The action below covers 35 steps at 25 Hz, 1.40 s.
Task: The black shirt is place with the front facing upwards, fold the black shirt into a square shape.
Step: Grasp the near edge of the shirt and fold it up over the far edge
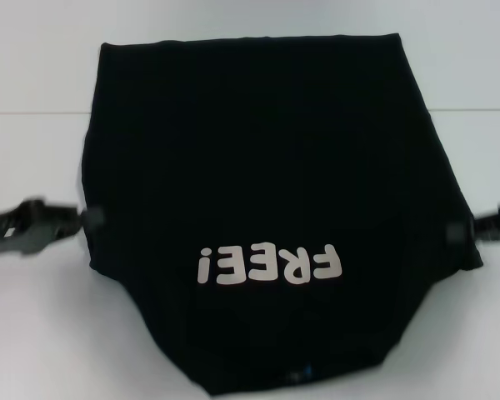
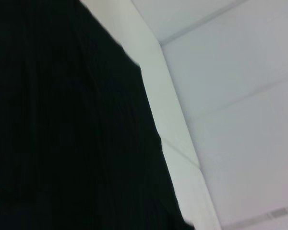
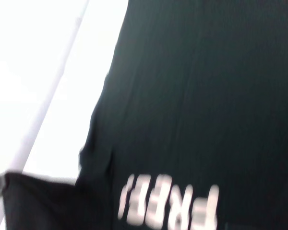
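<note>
The black shirt (image 1: 258, 167) is spread across the white table (image 1: 33, 317), front up. Its pale "FREE!" lettering (image 1: 269, 265) faces away from me and a small blue neck label (image 1: 307, 374) lies at the near edge. My left gripper (image 1: 90, 217) is at the shirt's left edge, and the cloth is drawn out to its tip. My right gripper (image 1: 460, 230) meets the right edge at about the same height. Both look shut on the fabric. The black shirt (image 2: 62, 124) fills most of the left wrist view. The right wrist view shows the black shirt (image 3: 192, 96) and its lettering (image 3: 168, 201) close up.
Bare white table (image 1: 475, 75) surrounds the shirt on the left, right and far sides. A seam line crosses the tabletop behind the shirt (image 1: 33, 112).
</note>
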Tool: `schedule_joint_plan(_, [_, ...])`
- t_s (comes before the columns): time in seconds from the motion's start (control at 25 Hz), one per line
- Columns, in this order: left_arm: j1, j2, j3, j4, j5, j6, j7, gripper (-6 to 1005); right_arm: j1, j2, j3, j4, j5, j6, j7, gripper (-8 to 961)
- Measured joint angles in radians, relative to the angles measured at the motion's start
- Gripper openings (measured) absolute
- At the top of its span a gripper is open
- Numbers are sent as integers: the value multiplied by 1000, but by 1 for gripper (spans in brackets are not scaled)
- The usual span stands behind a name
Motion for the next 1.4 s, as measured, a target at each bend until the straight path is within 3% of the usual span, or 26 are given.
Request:
schedule_joint_plan(0.16, [-92,-8,7,-43,0,-157,-22,4,35,3,-3,23,20,148,12,73])
schedule_joint_plan(0.36, [-193,0,9,-96,-1,-332,-38,4,113,-4,-14,101,20,384,16,73])
schedule_joint_plan(0.44, [-228,0,10,-106,4,-410,-41,4,138,3,-38,114,18,476,13,73])
schedule_joint_plan(0.56, [-260,-18,36,-108,8,-552,-43,4,167,23,-103,138,17,639,11,72])
schedule_joint_plan(0.6, [-270,-31,83,-109,9,-650,-47,4,178,29,-127,153,17,696,9,72])
schedule_joint_plan(1.0, [-274,-90,341,-100,11,-1010,-74,4,247,84,-403,301,17,1134,8,72])
schedule_joint_plan(1.12, [-282,-93,383,-97,11,-1064,-73,4,251,91,-433,298,17,1184,13,72])
schedule_joint_plan(1.4, [-306,-90,392,-96,11,-1101,-72,4,279,92,-434,295,17,1236,14,72])
